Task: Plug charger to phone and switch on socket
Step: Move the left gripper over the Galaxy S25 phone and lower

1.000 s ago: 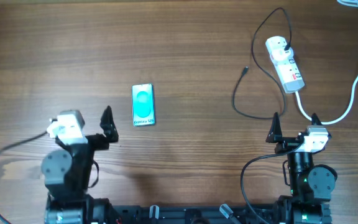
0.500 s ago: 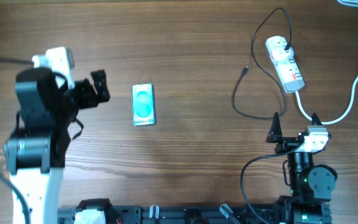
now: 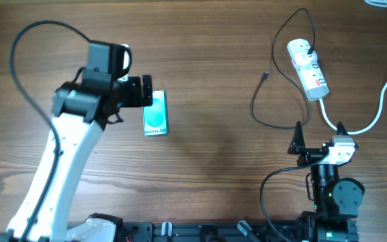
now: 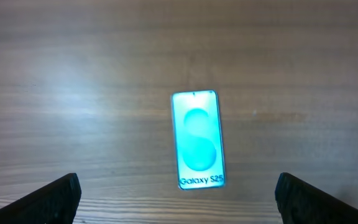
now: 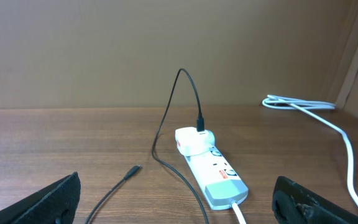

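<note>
One phone [image 3: 155,113] lies flat on the wooden table [image 3: 207,40] left of centre, its screen bright cyan-green with a white "Galaxy S25" strip at the near end. The left gripper [image 3: 146,93] hovers above it, fingers spread wide. One socket [image 3: 308,69], white and oblong with small red marks, probably switches, lies far right with one white adapter [image 3: 299,49] on it. One charger [image 3: 252,107], thin and black, loops from the adapter to its loose plug tip [image 3: 265,76], well apart from the phone. The right gripper [image 3: 316,140] is also wide, near the thick white cord [image 3: 375,114].

White left arm [image 3: 52,168], black joints [image 3: 79,101], looping black cable [image 3: 42,23]
</note>
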